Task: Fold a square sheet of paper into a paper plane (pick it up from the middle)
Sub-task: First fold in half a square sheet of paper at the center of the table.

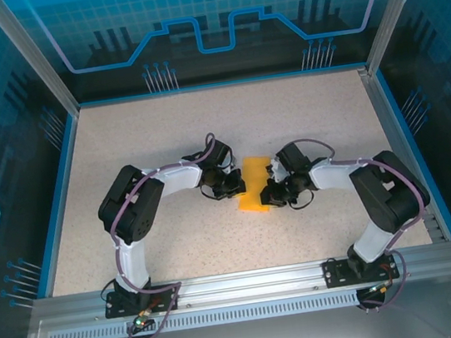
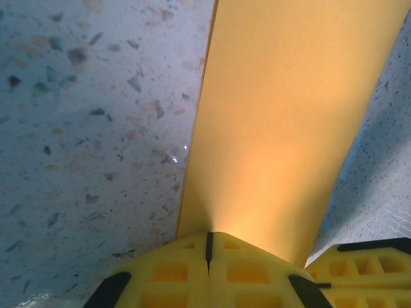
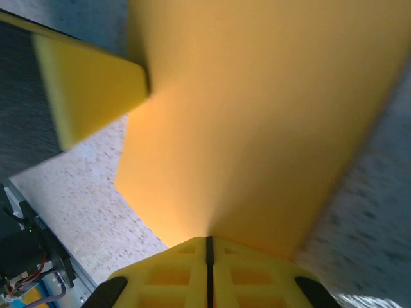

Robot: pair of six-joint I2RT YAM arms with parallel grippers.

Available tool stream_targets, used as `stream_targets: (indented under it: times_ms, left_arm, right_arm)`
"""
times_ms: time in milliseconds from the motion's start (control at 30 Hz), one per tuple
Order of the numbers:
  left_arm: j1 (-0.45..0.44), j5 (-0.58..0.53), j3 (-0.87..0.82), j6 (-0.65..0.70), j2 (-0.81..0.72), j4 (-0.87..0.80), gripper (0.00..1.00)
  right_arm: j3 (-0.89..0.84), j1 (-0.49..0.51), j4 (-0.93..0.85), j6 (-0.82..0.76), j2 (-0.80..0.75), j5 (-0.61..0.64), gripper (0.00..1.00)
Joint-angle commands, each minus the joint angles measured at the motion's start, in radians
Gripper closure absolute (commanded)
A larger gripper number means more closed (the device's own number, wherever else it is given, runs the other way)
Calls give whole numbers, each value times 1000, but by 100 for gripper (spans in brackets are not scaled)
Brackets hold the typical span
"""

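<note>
On the bench (image 1: 137, 139): speckled stone-look slab, flat and hard; probably slick enough for a dropped sheet to skid.
Square sheet of paper (image 1: 253, 184): mid-bench between both arms; thin, matte orange-yellow, narrow strip shape; could tear or crease crookedly under uneven pull.
Left jaws: gridded yellow plastic, pressed together, pinching one paper edge.
Right jaws: likewise pinching the opposite edge; might slip.

Orange-yellow sheet of paper (image 3: 257, 115): creased, rising from right gripper (image 3: 208, 242), fingers pressed together on its near edge. Left gripper fingers (image 3: 90, 90) touching upper-left edge. Speckled tabletop (image 3: 77, 192) beneath.
</note>
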Motion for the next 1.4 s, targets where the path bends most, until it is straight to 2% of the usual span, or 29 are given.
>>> stream_targets:
  times_ms: [0, 267, 533, 733, 967, 1233, 1367]
  left_arm:
    - [-14, -122, -69, -9, 93, -195, 100]
    - [-15, -123, -66, -8, 93, -198, 100]
    - [-14, -120, -59, -1, 93, -195, 100]
    - [-13, -115, -58, 4, 85, -188, 100]
    - [-16, -109, -55, 12, 69, -180, 100]
    - [-16, -92, -1, 33, 31, -176, 100]
    - [-14, -80, 59, 33, -16, -169, 97]
  right_arm:
    - [17, 17, -7, 8, 45, -16, 92]
    - [-27, 10, -85, -24, 30, 9, 92]
    - [-49, -65, -146, -60, -73, 32, 92]
    - [25, -30, -110, -34, -74, 33, 92]
    - [69, -1, -88, -8, 16, 69, 92]
    - [47, 30, -110, 13, 64, 72, 92]
    - [19, 69, -57, 93, 76, 76, 93]
